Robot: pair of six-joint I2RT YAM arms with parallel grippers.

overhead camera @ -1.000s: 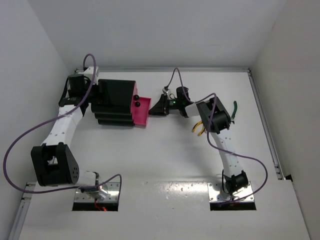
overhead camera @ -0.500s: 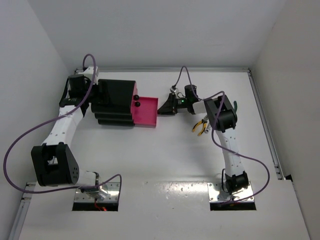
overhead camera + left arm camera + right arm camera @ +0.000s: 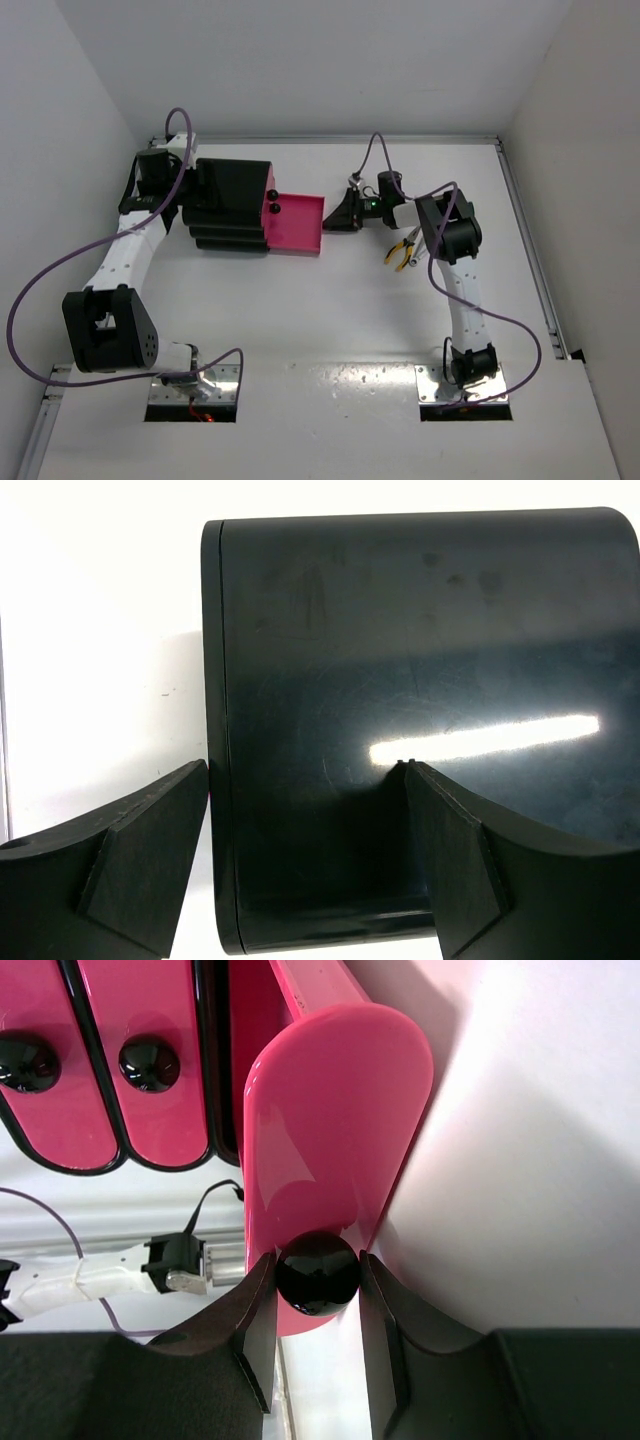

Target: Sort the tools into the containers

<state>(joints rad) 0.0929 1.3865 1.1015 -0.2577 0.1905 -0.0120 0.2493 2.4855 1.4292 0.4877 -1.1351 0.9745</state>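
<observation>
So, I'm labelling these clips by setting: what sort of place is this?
Probably a robotics lab test cell: two arms bolted to a white table, plain white walls closing it in, and a small drawer cabinet and pliers as props.

Right jaws pinch knob [image 3: 317,1272]; left jaws spread

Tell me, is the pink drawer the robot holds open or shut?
Open. The drawer sticks well out of the black cabinet, its inside showing from above, and the right arm's fingers pinch its black knob.
</observation>
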